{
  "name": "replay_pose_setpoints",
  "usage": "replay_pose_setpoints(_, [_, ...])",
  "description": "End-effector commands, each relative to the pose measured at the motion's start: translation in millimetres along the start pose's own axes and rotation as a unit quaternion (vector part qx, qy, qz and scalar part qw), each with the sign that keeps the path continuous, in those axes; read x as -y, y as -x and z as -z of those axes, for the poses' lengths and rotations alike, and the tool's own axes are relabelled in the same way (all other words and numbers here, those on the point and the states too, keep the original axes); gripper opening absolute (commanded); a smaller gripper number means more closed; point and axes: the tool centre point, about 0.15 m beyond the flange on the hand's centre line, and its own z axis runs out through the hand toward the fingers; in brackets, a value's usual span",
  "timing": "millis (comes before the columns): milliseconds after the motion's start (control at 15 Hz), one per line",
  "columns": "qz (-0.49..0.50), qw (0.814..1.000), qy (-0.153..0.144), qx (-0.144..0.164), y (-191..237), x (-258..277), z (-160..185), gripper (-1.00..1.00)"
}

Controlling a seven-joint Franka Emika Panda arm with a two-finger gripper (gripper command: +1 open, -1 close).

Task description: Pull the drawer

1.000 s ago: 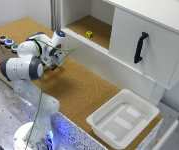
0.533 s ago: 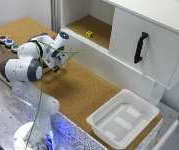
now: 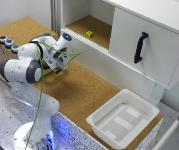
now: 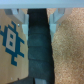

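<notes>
Gripper (image 3: 59, 68) hanging over the cork table (image 3: 84, 90) near the exterior view's left; fingers slightly apart. Cabinet door (image 3: 149, 50) with black handle (image 3: 140, 47) at far right, well apart. White tray (image 3: 123, 119) near right.

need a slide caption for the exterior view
Franka arm with its end effector low over the cork tabletop, far from the cabinet's black handle; white tray in front.
</notes>
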Motion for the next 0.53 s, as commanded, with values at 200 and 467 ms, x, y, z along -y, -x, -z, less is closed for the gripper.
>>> replay_pose_setpoints(200, [-0.021, 1.000, 0.002, -0.004, -7.1, -61.5, -25.8, -1.00])
replay_pose_setpoints(467, [-0.027, 1.000, 0.012, -0.006, -7.8, -70.2, -20.8, -1.00])
